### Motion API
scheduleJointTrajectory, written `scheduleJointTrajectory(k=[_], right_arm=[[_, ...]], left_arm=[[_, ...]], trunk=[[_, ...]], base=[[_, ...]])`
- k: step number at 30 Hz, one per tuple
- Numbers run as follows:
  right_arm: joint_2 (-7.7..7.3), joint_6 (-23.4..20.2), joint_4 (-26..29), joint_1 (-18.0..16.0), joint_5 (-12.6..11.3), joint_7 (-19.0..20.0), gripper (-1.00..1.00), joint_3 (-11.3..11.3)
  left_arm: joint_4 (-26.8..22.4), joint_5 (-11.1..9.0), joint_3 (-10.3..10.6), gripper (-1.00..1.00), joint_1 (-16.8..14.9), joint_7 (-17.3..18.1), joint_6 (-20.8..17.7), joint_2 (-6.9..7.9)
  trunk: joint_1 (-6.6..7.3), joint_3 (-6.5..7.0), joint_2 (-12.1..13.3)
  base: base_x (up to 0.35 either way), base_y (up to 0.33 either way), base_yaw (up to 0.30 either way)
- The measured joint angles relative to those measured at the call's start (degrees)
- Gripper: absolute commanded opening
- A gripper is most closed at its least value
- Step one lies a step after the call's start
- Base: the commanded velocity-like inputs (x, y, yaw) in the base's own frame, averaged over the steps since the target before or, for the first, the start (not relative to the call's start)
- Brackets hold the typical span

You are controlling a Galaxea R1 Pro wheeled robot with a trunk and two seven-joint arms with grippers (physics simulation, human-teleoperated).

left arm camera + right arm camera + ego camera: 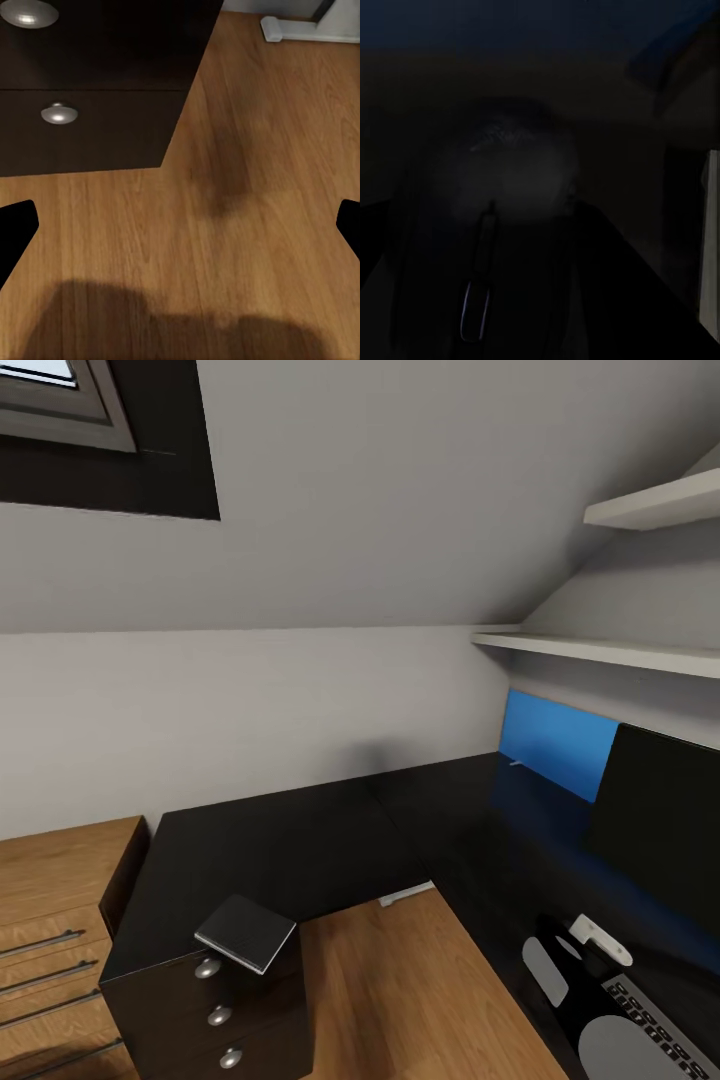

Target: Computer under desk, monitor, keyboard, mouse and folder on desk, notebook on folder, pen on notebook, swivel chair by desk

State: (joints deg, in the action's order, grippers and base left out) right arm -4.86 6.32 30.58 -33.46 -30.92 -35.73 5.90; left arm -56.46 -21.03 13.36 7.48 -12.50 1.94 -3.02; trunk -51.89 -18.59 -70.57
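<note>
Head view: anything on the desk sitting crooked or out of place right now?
Yes. The notebook lies skewed on the corner of the desk above the drawer unit, its near edge jutting past the desk's front edge. It is alone there, with no folder under it. The monitor stands on the far wing.

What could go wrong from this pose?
1. The notebook overhangs the desk corner above the drawers; a nudge could tip it off.
2. The monitor and keyboard crowd the right side, so a reach there risks a knock.
3. The right wrist view is nearly black, giving little guidance.
</note>
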Motion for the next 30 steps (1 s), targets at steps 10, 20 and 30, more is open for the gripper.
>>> scheduleJointTrajectory(k=[10,20,30], right_arm=[[-0.42,0.00,-0.04,0.00,-0.01,-0.02,-1.00,0.07],[-0.40,0.01,-0.09,0.00,0.00,-0.02,-1.00,0.07],[-0.23,0.18,-0.01,0.00,-0.12,-0.05,1.00,0.00]], left_arm=[[0.00,0.00,0.01,1.00,0.00,0.00,-0.02,0.00],[0.00,0.00,0.00,1.00,0.00,0.00,-0.03,0.00],[0.00,0.00,0.00,1.00,0.00,0.00,-0.01,0.00]], trunk=[[-1.31,-1.07,-2.39],[-1.76,-1.44,-3.21],[-1.76,-1.44,-3.21]], base=[[0.000,0.000,0.000],[0.000,0.000,0.000],[0.000,0.000,0.000]])
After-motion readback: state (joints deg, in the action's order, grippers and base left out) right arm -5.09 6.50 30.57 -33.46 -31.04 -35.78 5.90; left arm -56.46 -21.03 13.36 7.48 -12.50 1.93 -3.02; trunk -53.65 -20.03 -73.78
